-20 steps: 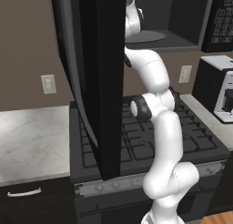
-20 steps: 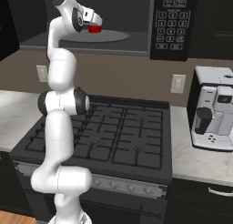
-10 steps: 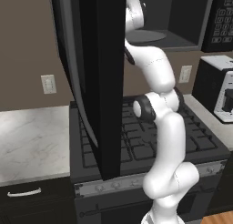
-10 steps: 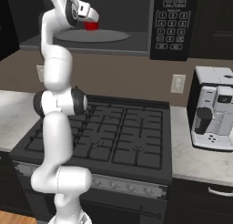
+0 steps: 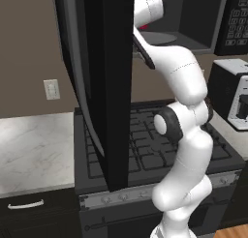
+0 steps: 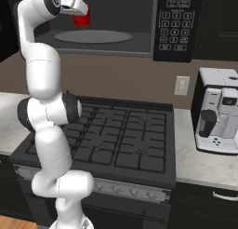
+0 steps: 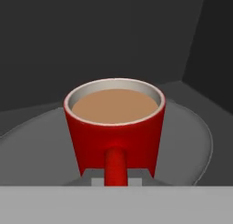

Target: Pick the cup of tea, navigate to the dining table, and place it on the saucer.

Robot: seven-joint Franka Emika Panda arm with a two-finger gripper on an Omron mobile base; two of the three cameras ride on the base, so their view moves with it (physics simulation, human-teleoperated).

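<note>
microwave (image 6: 116,18) interior | one turntable (image 7: 191,141) | one cup of tea (image 7: 116,127), upright

cup of tea (image 7: 114,127): small glossy red mug, cylindrical w/ slight taper toward base, pale grey-white inside + rim. Tan liquid fills it nearly to rim, surface flat, no spill visible. Upright. One red loop handle, in hand view it faces the cam, running down center of the front wall. Cup sits inside the open microwave, over the round grey turntable plate (image 7: 186,141), roughly mid-plate, a bit toward the front edge; can't tell if base touches plate or is just above it. In right base view cup (image 6: 82,19) shows as red patch at upper left of the cavity, above the plate's left part. Left base view: only a red sliver (image 5: 143,26).
</note>
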